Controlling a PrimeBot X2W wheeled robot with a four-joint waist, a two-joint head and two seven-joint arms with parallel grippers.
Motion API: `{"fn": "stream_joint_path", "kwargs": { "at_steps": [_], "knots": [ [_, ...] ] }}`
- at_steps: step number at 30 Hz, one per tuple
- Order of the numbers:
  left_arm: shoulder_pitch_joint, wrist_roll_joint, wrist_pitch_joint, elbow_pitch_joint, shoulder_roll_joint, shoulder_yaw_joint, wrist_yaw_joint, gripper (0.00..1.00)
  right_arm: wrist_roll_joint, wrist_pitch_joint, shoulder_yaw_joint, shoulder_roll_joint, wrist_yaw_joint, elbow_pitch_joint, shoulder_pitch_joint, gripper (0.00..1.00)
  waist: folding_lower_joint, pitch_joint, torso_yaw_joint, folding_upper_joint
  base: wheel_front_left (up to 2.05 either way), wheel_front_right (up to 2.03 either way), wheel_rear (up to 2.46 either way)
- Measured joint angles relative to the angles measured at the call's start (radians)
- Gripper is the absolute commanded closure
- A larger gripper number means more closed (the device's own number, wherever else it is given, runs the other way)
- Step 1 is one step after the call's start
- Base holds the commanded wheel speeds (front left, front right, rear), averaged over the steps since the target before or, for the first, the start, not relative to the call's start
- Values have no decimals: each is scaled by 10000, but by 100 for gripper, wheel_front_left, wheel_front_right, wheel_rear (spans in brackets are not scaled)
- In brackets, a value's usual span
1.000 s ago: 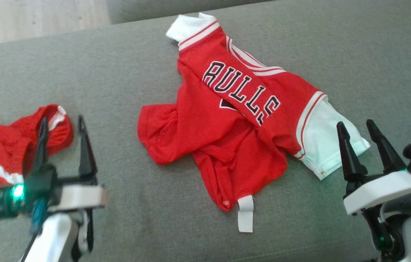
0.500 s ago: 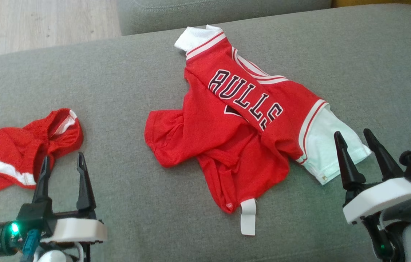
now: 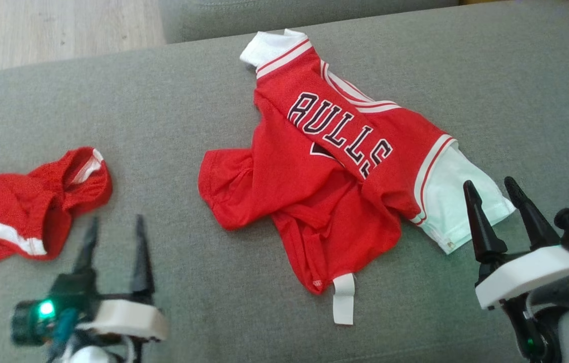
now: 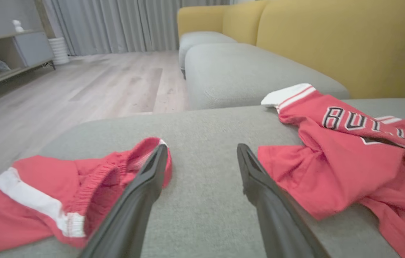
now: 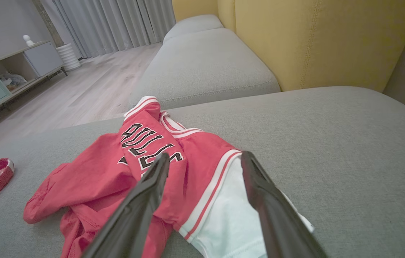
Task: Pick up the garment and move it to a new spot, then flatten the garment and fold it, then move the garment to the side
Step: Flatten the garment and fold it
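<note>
My left gripper [image 3: 116,222] agape, empty, red shorts [image 3: 22,212] ahead-left; my right gripper [image 3: 488,184] agape, empty, jersey [image 3: 314,176] just ahead of it

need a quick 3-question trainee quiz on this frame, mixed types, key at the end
1. True or false: the left end effector and the right end effector are both open and empty.
2. Nearest the right end effector is: A) the jersey's white sleeve, B) its hem tag, C) its collar.
3. Fill in: the jersey and the shorts lie apart on a grey ____.
Key: 1 true; 2 A; 3 sofa.
</note>
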Motion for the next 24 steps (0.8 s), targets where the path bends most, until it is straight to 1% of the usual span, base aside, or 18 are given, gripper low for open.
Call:
{"fn": "stream_joint_path", "kwargs": {
  "at_steps": [2, 4, 8, 12, 16, 20, 24],
  "knots": [
    [-300, 0, 307, 115, -84, -418, -320, 0, 0, -2, 8, 2, 2, 0, -7, 0, 0, 80, -7, 0, 0, 0, 0],
    [-853, 0, 633, 397, -314, -934, -729, 0, 6, -4, 12, 6, 0, 4, -17, 0, 0, 184, -23, 0, 0, 0, 0],
    [-2077, 2, 1258, 1432, -1066, -2059, -1605, 0, 65, -17, 130, 8, 2, 67, -54, 0, 1, 406, -122, 0, 0, 0, 0],
    [-2864, 12, 1563, 2815, -1753, -2702, -2197, 0, 150, -23, 194, 12, 0, 171, -77, 0, 2, 642, -279, 0, 0, 0, 0],
    [-3371, -161, 1651, 4046, -2259, -2861, -2527, 0, 222, -52, 267, 17, 0, 272, -211, 0, 2, 862, -471, 0, 0, 0, 0],
    [-3806, -339, 1747, 5001, -2734, -2966, -2732, 0, 284, -119, 267, 19, 0, 349, -308, 0, 2, 1083, -637, 0, 0, 0, 0],
    [-4350, -566, 1962, 5643, -2982, -2987, -2897, 0, 385, -121, 284, 23, 0, 462, -328, 0, 1, 1231, -762, 0, 0, 0, 0]
  ]
}}
